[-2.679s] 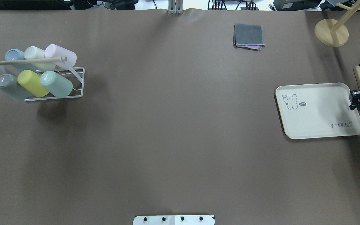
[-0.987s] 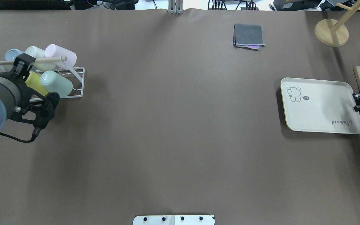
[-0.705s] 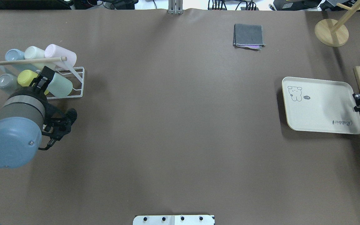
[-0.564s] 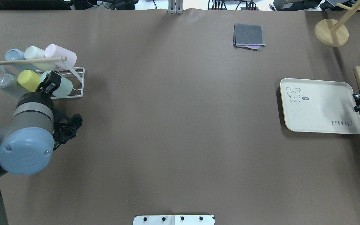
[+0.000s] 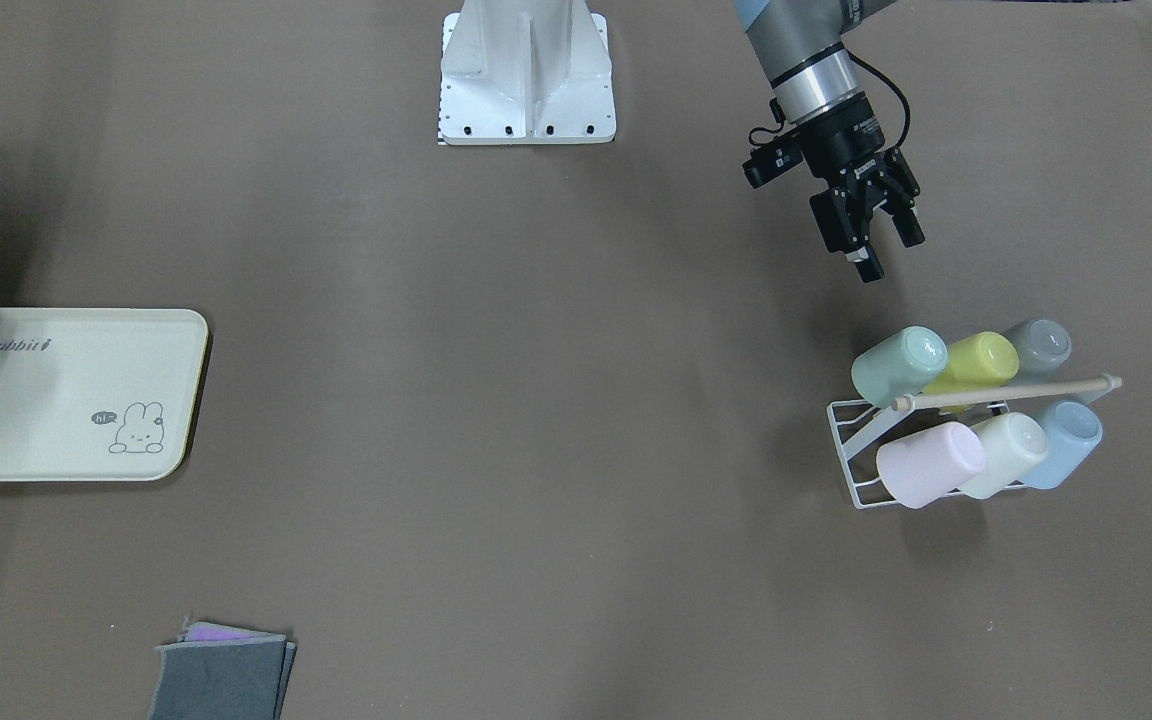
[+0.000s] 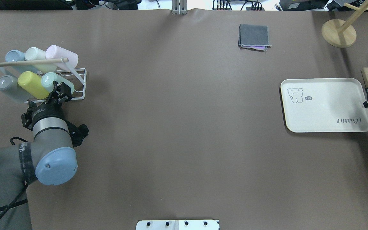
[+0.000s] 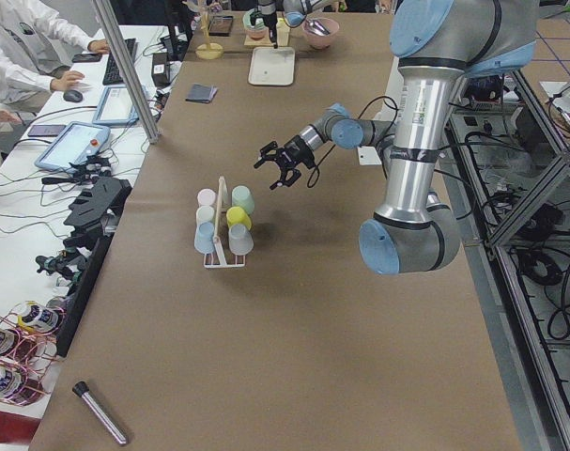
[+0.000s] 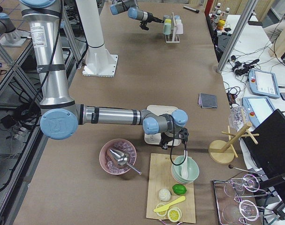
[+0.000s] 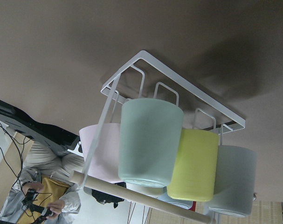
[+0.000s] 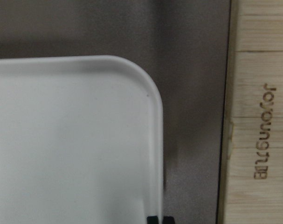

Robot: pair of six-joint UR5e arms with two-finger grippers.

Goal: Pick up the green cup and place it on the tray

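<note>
L arm comes in from the robot's side of the rack [image 6: 79, 83]. Forearm slopes down and the wrist is tipped so the left tool [image 5: 889, 250] points slantwise at the rack's nearer row. Its fingers are spread wide w/ nothing btw them. It hangs above the table [image 6: 184, 127] close to the rack, no contact w/ any cup.

Green cup [image 5: 898, 364] sits tilted in the rack, in the row nearest the robot, end slot. It touches the yellow cup [image 5: 981, 360] beside it, and the rack's wooden bar [image 5: 1006, 392] crosses just beyond it.

R arm stretches low, well away from the rack at the table's other end. Right tool [image 10: 160, 219] is pinched onto the rim of the tray [image 6: 327, 105], on the short edge facing away from the rack. In the wrist view one fingertip sits each side of the rim, near the middle of that edge.
</note>
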